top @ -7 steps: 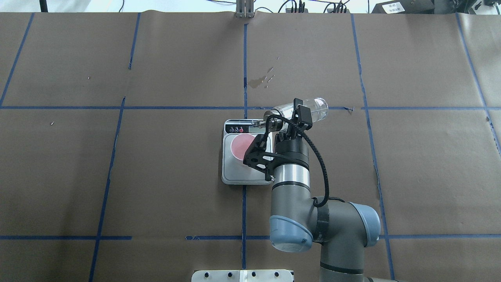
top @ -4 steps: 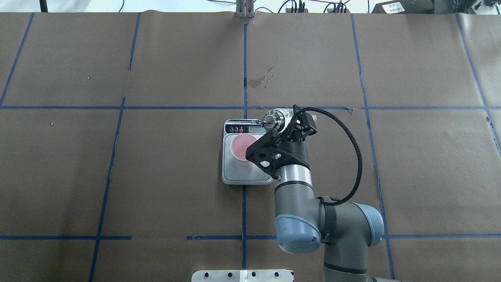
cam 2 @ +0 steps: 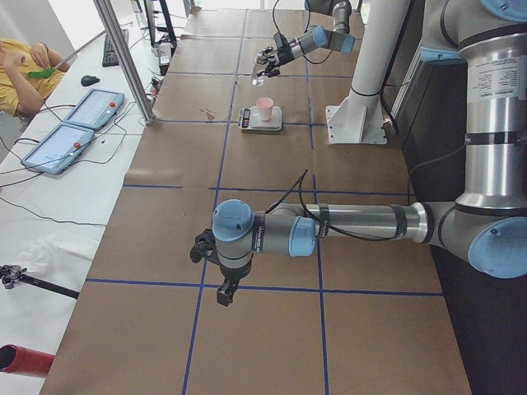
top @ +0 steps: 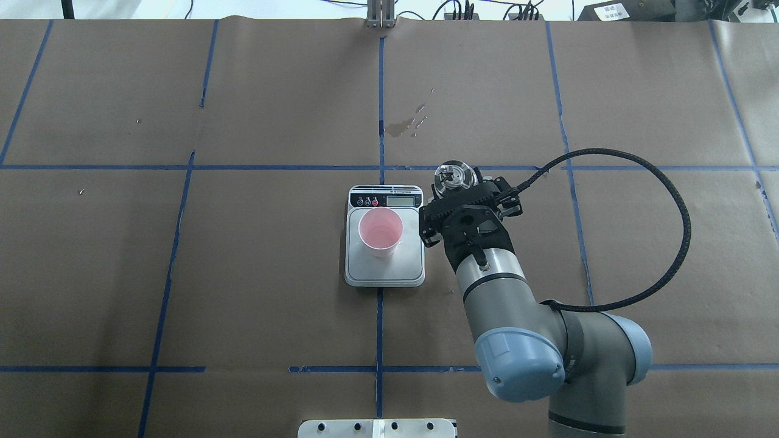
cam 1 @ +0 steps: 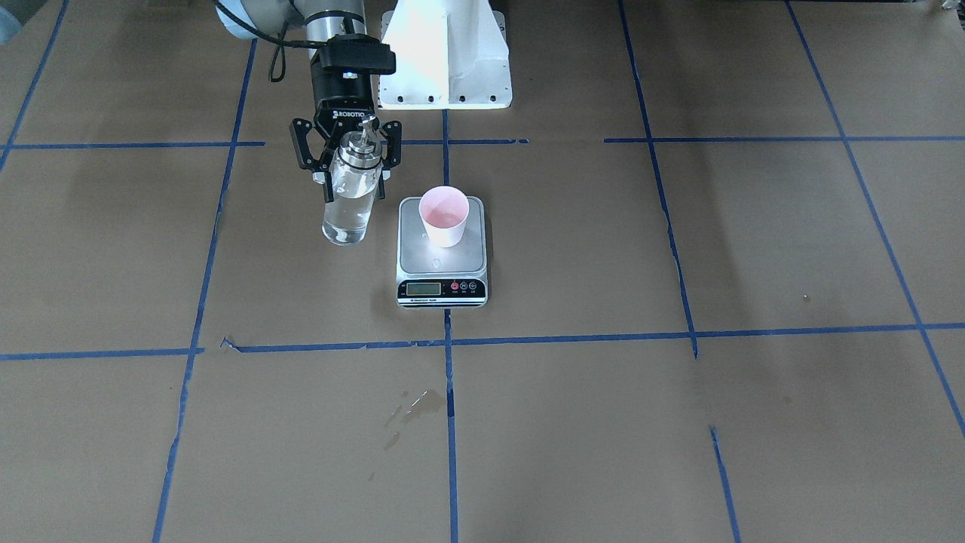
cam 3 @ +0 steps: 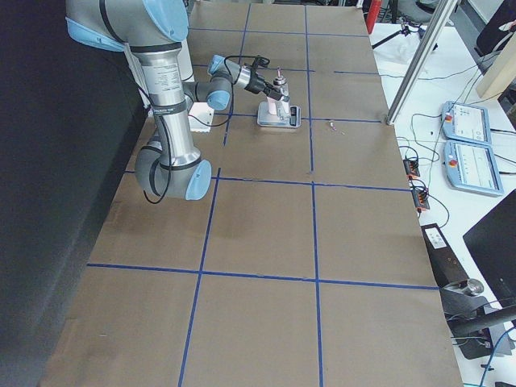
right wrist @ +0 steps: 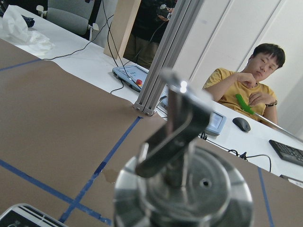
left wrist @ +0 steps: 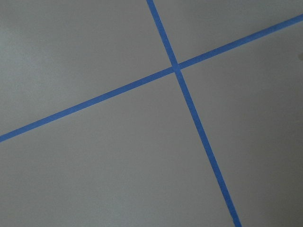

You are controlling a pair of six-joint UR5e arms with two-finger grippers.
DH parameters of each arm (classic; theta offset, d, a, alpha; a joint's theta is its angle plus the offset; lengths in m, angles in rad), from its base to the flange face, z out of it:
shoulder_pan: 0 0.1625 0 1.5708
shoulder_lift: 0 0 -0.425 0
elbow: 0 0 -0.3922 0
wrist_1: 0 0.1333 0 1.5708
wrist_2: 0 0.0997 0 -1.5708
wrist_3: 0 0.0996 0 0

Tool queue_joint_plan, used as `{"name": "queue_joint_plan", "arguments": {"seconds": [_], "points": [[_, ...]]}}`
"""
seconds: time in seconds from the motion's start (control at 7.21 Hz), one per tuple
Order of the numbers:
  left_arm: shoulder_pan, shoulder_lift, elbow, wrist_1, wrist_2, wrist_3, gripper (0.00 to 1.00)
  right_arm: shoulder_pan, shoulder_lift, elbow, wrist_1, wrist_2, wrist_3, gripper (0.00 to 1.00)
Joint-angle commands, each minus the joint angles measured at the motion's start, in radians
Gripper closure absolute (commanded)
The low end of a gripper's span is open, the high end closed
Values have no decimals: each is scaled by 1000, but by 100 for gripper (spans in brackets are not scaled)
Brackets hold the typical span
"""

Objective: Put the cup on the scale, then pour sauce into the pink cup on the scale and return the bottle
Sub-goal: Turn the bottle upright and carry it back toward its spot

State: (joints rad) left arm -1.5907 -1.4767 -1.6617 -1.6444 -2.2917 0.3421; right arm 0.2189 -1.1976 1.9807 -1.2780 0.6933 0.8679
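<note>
The pink cup (top: 380, 231) stands upright on the scale (top: 384, 272), also in the front-facing view, cup (cam 1: 444, 215) on scale (cam 1: 441, 260). My right gripper (top: 457, 187) is shut on the glass bottle (top: 451, 176) and holds it upright just right of the scale, above the table. In the front-facing view the gripper (cam 1: 354, 187) grips the bottle (cam 1: 347, 207) below its metal collar; clear sauce (cam 1: 344, 225) fills the lower part. The right wrist view shows the collar and spout (right wrist: 184, 189). My left gripper (cam 2: 221, 280) shows only in the exterior left view; I cannot tell its state.
A wet stain (top: 401, 126) marks the brown paper beyond the scale. The robot's white base (cam 1: 445, 53) stands in front of the scale. An operator (cam 2: 20, 70) sits at a side desk with tablets (cam 2: 74, 127). Blue tape lines cross the table.
The bottle was tipped on its side with its spout over the scale. It has swung upright and moved right, off the scale; the cup now shows fully.
</note>
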Motion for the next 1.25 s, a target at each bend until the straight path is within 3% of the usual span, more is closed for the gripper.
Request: {"name": "queue_joint_plan", "arguments": {"seconds": [0.0,0.28,0.56,0.83,1.11], "points": [[0,-1,0,0,0,0,0,20,-94,35,0,54,75,100],[0,1,-3,0,0,0,0,48,-179,75,9,123,170,100],[0,1,-6,0,0,0,0,56,-337,66,258,140,174,100],[0,1,-9,0,0,0,0,56,-411,9,443,143,177,100],[0,-2,-7,-2,0,0,0,57,-428,-28,509,143,183,100]]}}
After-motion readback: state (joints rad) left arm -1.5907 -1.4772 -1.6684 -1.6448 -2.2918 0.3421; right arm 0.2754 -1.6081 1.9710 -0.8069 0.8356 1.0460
